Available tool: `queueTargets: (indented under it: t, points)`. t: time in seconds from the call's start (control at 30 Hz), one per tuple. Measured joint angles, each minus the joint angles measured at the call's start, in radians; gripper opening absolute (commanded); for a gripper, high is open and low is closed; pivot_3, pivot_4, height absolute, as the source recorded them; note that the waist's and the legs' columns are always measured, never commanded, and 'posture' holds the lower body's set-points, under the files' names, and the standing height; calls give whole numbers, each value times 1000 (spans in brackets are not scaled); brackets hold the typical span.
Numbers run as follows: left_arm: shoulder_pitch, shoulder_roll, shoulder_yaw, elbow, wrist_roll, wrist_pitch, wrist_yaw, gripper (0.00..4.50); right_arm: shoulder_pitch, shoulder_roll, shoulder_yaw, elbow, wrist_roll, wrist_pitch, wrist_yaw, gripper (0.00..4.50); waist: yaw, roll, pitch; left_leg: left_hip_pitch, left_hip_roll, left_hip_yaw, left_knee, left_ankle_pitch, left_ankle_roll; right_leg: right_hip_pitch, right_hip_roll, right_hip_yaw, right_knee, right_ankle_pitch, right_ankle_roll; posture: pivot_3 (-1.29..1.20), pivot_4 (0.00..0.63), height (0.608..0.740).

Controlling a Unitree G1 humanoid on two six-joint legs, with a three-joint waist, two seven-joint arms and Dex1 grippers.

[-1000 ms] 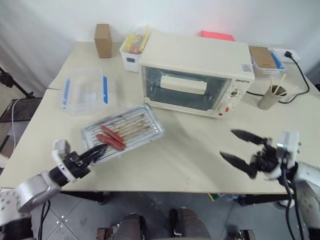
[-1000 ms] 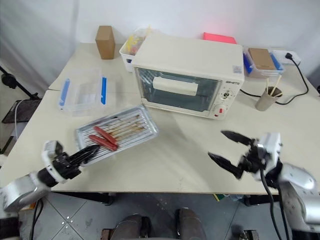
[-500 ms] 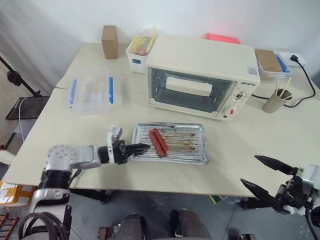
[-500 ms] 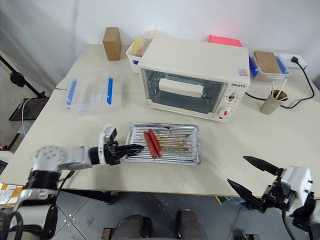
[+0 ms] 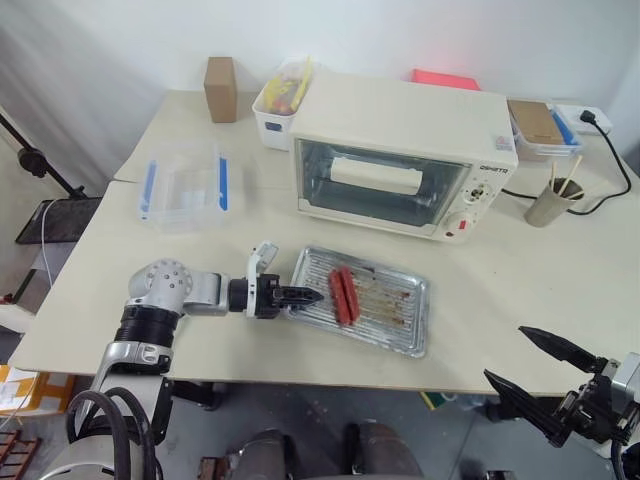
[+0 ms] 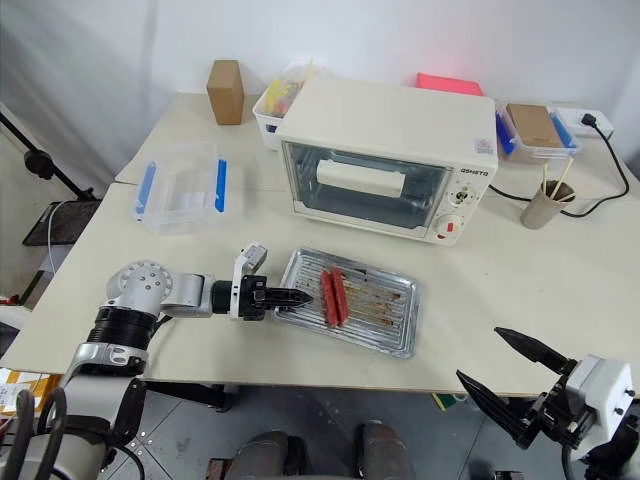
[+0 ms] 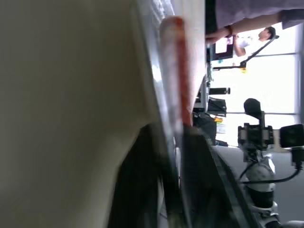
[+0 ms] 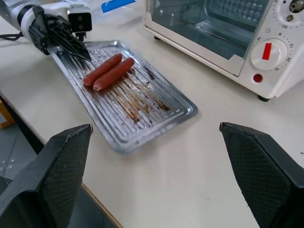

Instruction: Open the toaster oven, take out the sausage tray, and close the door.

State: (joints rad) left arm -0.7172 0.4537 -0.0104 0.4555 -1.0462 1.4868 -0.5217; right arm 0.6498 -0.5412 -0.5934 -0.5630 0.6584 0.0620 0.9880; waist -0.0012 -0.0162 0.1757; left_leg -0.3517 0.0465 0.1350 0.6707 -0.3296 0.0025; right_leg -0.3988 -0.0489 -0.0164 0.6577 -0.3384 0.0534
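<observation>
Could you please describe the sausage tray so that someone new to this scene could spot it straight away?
Find the cream-white toaster oven at the back of the table. On the tabletop just in front of its closed glass door lies the sausage tray: shallow, shiny silver metal, ridged, bearing two red sausages, unlike the clear blue-latched plastic box.

One toaster oven (image 5: 400, 150) is seen upper centre of the head views, with one door (image 5: 380, 184). One sausage tray (image 5: 366, 312) is counted at centre, and two red sausages (image 5: 343, 294) are borne on it. One clear box with two blue latches (image 5: 183, 187) is seen at left. One brown cardboard box (image 5: 219, 88) is counted at upper left, and one white bin (image 5: 276, 99) beside it. One flat red item (image 5: 444, 78) is seen behind the oven. One paper cup (image 5: 548, 203) is counted at right, with two sticks in it. Two grippers are counted: the left gripper (image 5: 303, 295) and the right gripper (image 5: 533, 364).
</observation>
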Motion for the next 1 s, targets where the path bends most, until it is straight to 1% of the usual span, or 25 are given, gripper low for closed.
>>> queueTargets:
  t: [0.03, 0.07, 0.13, 0.17, 0.2, 0.3, 0.33, 0.37, 0.43, 0.47, 0.5, 0.57, 0.67, 0.77, 0.87, 1.0]
  points:
    - [1, -3, 0, 0, 6, 4, -5, 1998, 0, 0, 1, -2, 0, 0, -1, 4500, 0, 0, 0, 0, 0, 0, -1, 0, 0, 0, 0, 0, 0, 0, 0, 0, 150, 740]
    - [4, -3, 1, -3, 21, 8, -15, 2362, -2, 0, 5, -4, -1, 1, -5, 4500, -1, 0, 0, 0, 0, 0, -2, 0, 0, 0, 0, 0, -1, 0, 0, 0, 150, 740]
    - [14, 1, 12, -19, 34, 8, -46, 2971, -4, 0, 18, -5, -5, 2, -10, 4500, -2, 0, 0, 1, 0, 0, -4, 0, -1, 0, 0, 0, -2, 0, 0, 0, 150, 740]
    - [21, 3, 17, -27, 36, 7, -62, 3197, -5, 1, 28, -5, -9, 3, -11, 4500, -2, 0, 0, 1, 0, 0, -4, 1, -1, -1, 1, 0, -2, 0, -1, 0, 150, 740]
    - [27, 4, 20, -36, 37, 5, -73, 3543, -5, 1, 33, -5, -10, 3, -11, 4500, -2, 0, 0, 1, 0, 0, -4, 1, -1, -1, 1, 0, -2, 0, -1, 0, 150, 740]
    - [72, 59, 21, -111, 47, -35, -145, 4351, -10, 0, 41, -5, -13, 3, -12, 4500, -10, 0, 0, 1, 1, 0, -5, 1, -2, -1, 1, 0, -1, -1, -1, 0, 150, 740]
    - [96, 87, 20, -150, 61, -72, -175, 4459, -15, 0, 42, -5, -13, 3, -12, 4500, -15, 0, 0, 1, 1, 0, -6, 2, -3, -1, 1, 0, -1, -1, -1, 0, 150, 740]
    - [117, 116, 20, -176, 76, -109, -202, 4459, -15, 0, 42, -4, -13, 3, -11, 4500, -21, 0, 0, 2, 1, 0, -6, 2, -3, -1, 1, 0, -1, -1, -1, 0, 150, 740]
    - [179, 188, 11, -236, 139, -238, -286, 4459, -24, -3, 44, 3, -14, 2, -8, 4500, -32, 0, 0, 3, 1, 0, -8, 2, -4, -1, 1, 0, -1, -1, -2, 0, 150, 740]
    - [241, 242, 9, -274, 197, -372, -369, 4459, -33, -6, 45, 16, -16, 2, -4, 4500, -36, 0, 0, 4, 1, 0, -9, 2, -4, -1, 1, 0, -1, -2, -3, 0, 150, 740]
    - [280, 272, 10, -289, 237, -464, -417, 4459, -40, -7, 46, 26, -21, 2, -1, 4500, -36, 0, 0, 5, 1, 0, -10, 2, -5, -1, 1, 0, -1, -2, -4, 0, 150, 740]
    - [341, 308, 27, -291, 312, -634, -485, 4459, -64, -11, 55, 47, -26, 2, 5, 4500, -30, 0, 0, 5, 1, 0, -11, 2, -5, -1, 0, 0, -1, -2, -5, 0, 150, 740]
    - [386, 324, 61, -280, 396, -826, -538, 4459, -104, -23, 76, 68, -37, 1, 13, 4500, -23, 0, 0, 4, 0, -1, -13, 0, -1, -2, -3, -2, -2, -2, -5, 0, 150, 740]
    - [409, 334, 95, -268, 471, -1036, -593, 4459, -138, -29, 78, 88, -43, -5, 23, 4500, -20, 0, 0, -3, -4, -3, -14, 2, 0, -9, -7, -4, -2, -2, -5, 0, 150, 740]
    - [414, 326, 122, -239, 530, -1208, -616, 4459, -170, -34, 87, 118, -48, -14, 33, 4500, -22, 0, 0, -4, -5, -2, -16, 3, 1, -10, -8, -4, -4, -2, -4, 0, 150, 740]
    - [412, 295, 130, -211, 588, -1343, -613, 4459, -234, -54, 117, 159, -68, -19, 47, 4500, -24, 0, 0, -4, -6, -2, -16, 4, 3, -10, -8, -4, -4, -2, -3, 0, 150, 740]
